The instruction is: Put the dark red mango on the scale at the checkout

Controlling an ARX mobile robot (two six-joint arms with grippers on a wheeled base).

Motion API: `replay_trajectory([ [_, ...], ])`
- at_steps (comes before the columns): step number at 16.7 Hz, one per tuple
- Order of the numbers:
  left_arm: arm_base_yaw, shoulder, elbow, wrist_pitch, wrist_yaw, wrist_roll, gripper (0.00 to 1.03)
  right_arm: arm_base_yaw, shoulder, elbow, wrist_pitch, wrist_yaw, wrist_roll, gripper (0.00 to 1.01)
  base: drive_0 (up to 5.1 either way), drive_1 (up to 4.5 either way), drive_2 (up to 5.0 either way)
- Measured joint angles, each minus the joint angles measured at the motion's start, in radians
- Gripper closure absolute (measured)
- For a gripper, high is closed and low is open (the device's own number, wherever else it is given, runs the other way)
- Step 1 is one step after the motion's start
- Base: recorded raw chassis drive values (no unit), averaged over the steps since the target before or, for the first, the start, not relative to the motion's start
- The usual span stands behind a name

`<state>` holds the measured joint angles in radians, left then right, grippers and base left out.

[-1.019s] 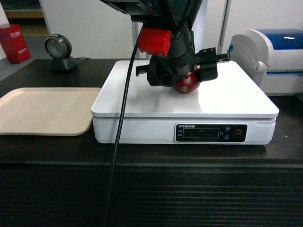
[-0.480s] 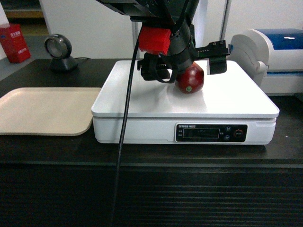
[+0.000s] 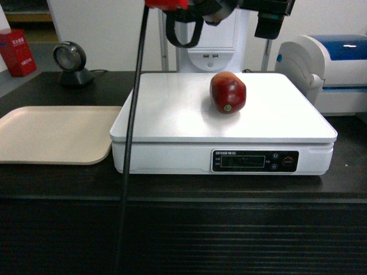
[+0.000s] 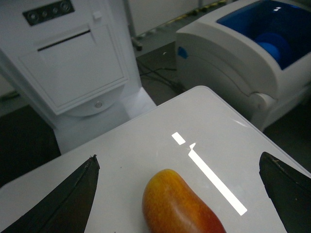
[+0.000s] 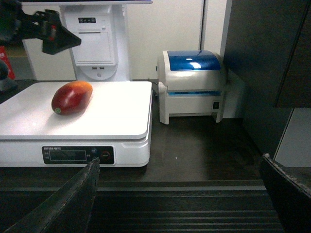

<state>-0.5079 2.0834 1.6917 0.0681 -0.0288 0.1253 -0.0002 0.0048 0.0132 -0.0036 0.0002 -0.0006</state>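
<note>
- A shop-like room with pale walls; nearest to me runs the black checkout counter (image 3: pixel 183 235), its ribbed front facing out and its dark top carrying everything else.
- On that top, towards the near edge, sits the white scale (image 3: pixel 287 123) with its black display panel (image 3: pixel 255 161); I cannot read anything on the display.
- The dark red mango (image 3: pixel 227 92) lies on its side on the scale's platform, a little behind the middle, touching nothing but the platform. Its yellow-orange end points away towards the back wall.
- Judging by that, the placing looks done: fruit on scale, nothing gripping it. What remains seems only to be clearing the arm away.
- The left tool (image 4: pixel 180 194) hangs above the mango with its dark fingers spread wide to either side, pinching nothing. From the head view only its lower parts show, cut off by the top edge.
- The right tool (image 5: pixel 180 199) sits low in front of the counter, apart from the scale, its fingers likewise spread and empty.
- Beside the scale on one side lies a beige tray (image 3: pixel 54 134); on the other stands a white-and-blue printer (image 3: pixel 327 69), partly cropped.
- Further back are a round black scanner (image 3: pixel 71 62), a red box (image 3: pixel 18 51) at the edge and a white terminal stand (image 3: pixel 209 54), its upper part hidden behind the arm.
</note>
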Motion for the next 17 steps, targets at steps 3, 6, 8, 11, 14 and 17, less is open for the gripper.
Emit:
replay_trajectory([
  [3, 0.110, -0.193, -0.221, 0.193, 0.204, 0.123, 0.05, 0.000, 0.000, 0.000, 0.000, 0.000, 0.000, 0.03, 0.0, 0.00, 0.0],
  [6, 0.274, -0.369, -0.388, 0.271, 0.353, 0.087, 0.05, 0.000, 0.000, 0.000, 0.000, 0.000, 0.000, 0.03, 0.0, 0.00, 0.0],
  [8, 0.373, -0.480, -0.492, 0.308, 0.441, 0.018, 0.05, 0.000, 0.000, 0.000, 0.000, 0.000, 0.000, 0.03, 0.0, 0.00, 0.0],
  [11, 0.526, -0.647, -0.629, 0.360, 0.446, -0.124, 0.05, 0.000, 0.000, 0.000, 0.000, 0.000, 0.000, 0.03, 0.0, 0.00, 0.0],
  [14, 0.685, -0.763, -0.716, 0.406, 0.385, -0.193, 0.05, 0.000, 0.000, 0.000, 0.000, 0.000, 0.000, 0.03, 0.0, 0.00, 0.0],
  [17, 0.779, -0.848, -0.811, 0.434, 0.386, -0.228, 0.05, 0.000, 0.000, 0.000, 0.000, 0.000, 0.000, 0.03, 0.0, 0.00, 0.0],
])
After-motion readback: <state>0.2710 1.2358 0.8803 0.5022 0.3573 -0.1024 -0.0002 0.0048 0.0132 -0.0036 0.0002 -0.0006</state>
